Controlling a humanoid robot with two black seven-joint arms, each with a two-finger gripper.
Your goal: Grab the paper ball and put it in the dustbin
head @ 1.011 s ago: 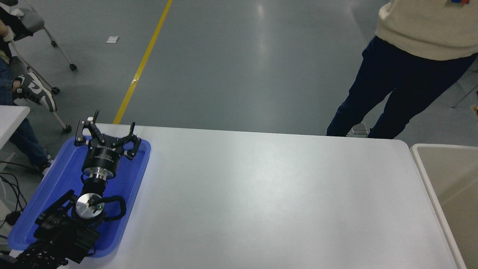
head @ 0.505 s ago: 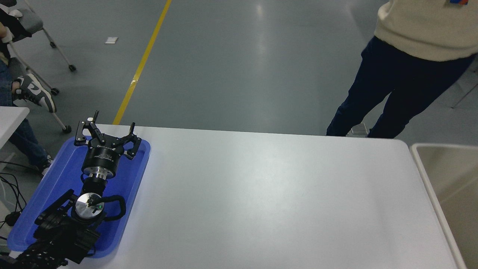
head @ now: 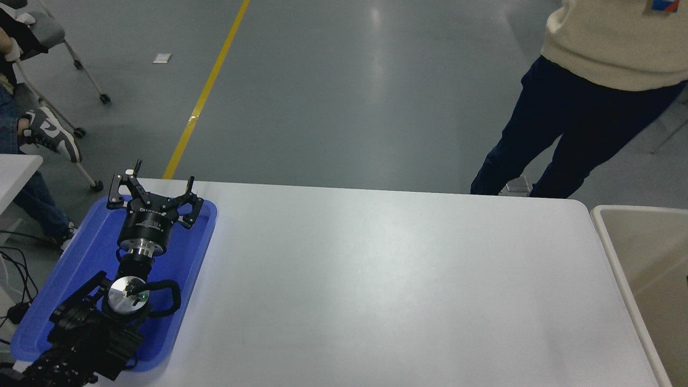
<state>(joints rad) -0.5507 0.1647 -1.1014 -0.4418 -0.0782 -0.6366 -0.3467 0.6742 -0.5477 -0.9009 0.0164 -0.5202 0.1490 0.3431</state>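
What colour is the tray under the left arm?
Blue tray, clearest in the head view.

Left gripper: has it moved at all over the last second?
No. The left gripper sits over the far end of the blue tray, jaws open, at the same spot against the tray's rim as before.

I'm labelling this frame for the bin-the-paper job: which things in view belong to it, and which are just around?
Belongs to the job:
- dustbin, off the table's right end
- paper ball: none in view

Just around:
- blue tray under the parked left gripper
- white table
- person standing at the far side
- chair, far left
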